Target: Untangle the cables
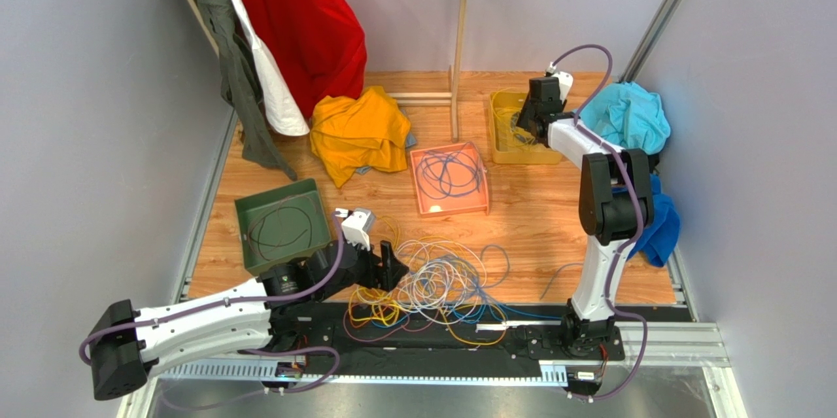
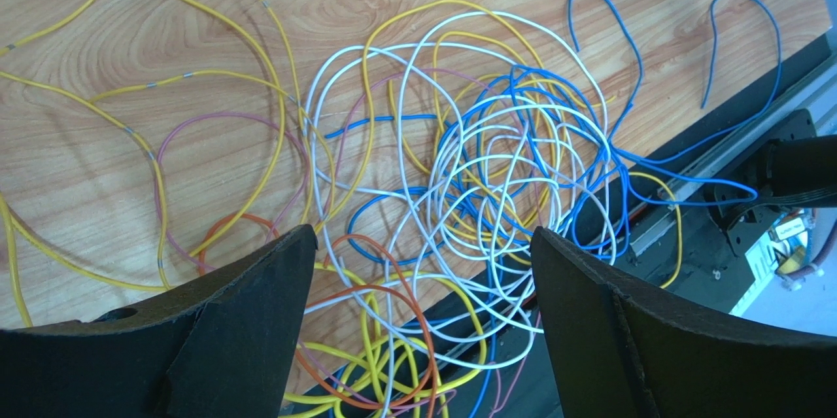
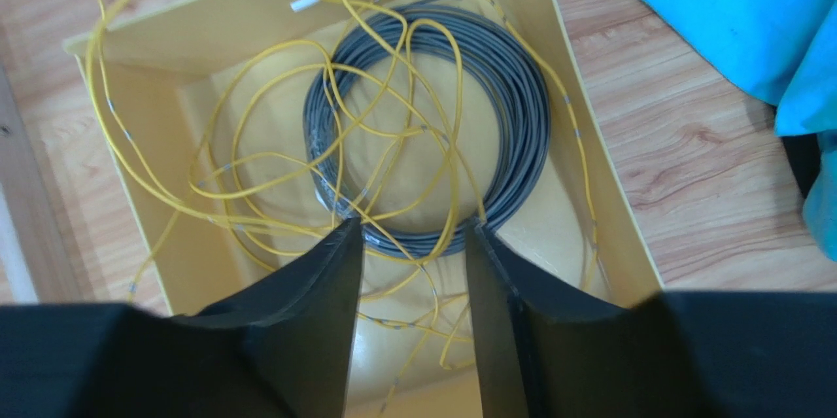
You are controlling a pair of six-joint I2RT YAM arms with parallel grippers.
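We see the left gripper (image 2: 422,241) with its fingers spread wide and nothing between them, hanging just above the tangle of cables (image 2: 491,173). The densest knot, white and blue loops wound through each other, lies straight ahead of the fingertips and slightly toward the right finger. Looser yellow loops trail off beyond the left finger, and orange and yellow strands pass beneath the gap itself. The heap spreads out ahead of the fingers, so its long axis runs away from them rather than from one fingertip to the other.

The right gripper (image 3: 413,232) is well apart from that heap. It hovers over the yellow tray (image 3: 246,16), fingers parted by a narrower gap and clamped on nothing we can make out. Directly ahead of it lie a grey coil (image 3: 521,124) and loose yellow wires (image 3: 339,197).

We judge the left arm the nearer one for the next pull.

We count two grippers and three trays: yellow, an orange tray (image 1: 418,182) holding blue loops, and a green tray (image 1: 246,217) holding a dark loop. The tangle shows five colours; single strands we cannot count.
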